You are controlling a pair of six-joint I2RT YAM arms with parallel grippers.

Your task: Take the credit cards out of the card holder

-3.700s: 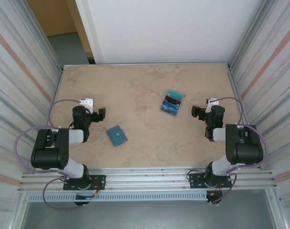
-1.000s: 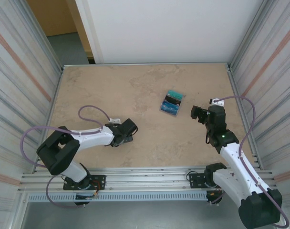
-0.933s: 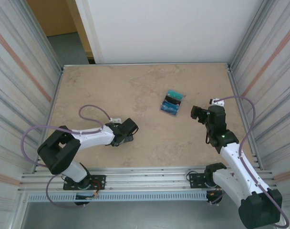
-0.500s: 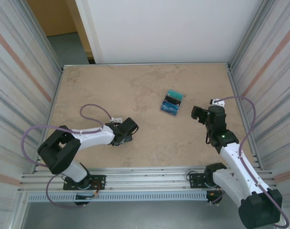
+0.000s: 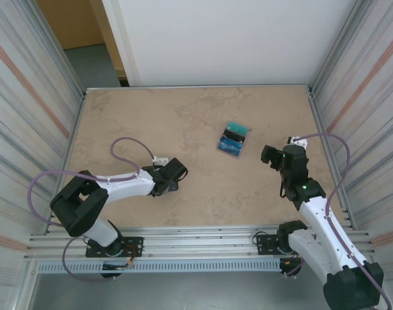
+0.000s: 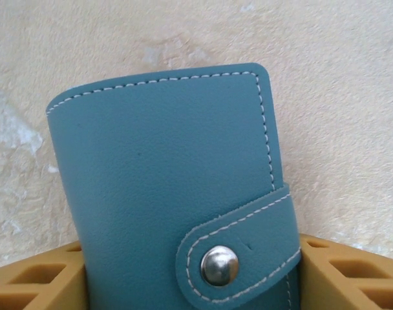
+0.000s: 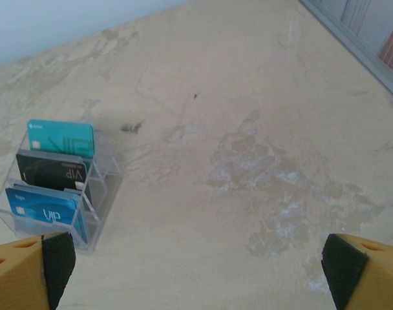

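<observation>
i run this rig remotely. the step in hand, as i judge it, is taking hold of the card holder (image 6: 164, 168), a teal-blue wallet lying flat on the stone-pattern table (image 7: 261, 129). its closure tab (image 6: 248, 236) is fastened by a metal snap (image 6: 220, 265). the left gripper (image 6: 193, 284) straddles the wallet's near end, with a yellow finger (image 6: 35, 281) on each side. i cannot tell whether the pads already press on it.

to do this well, i would seat the fingers on the side edges and stay clear of the tab, so the snap can be popped later. i would squeeze gently, since soft leather will probably buckle.

the right gripper (image 7: 196, 278) is spread wide with nothing in it.

the left wrist view gives the stitching and the fastened snap. i cannot tell what is inside the wallet.

the right wrist view gives the credit cards (image 7: 54, 171). they stand upright in a clear tiered rack (image 7: 98, 177), teal at the back, black in the middle and blue in front.

the top view gives the layout. the rack sits well apart from the left gripper, toward the far right, with the right gripper near it.
</observation>
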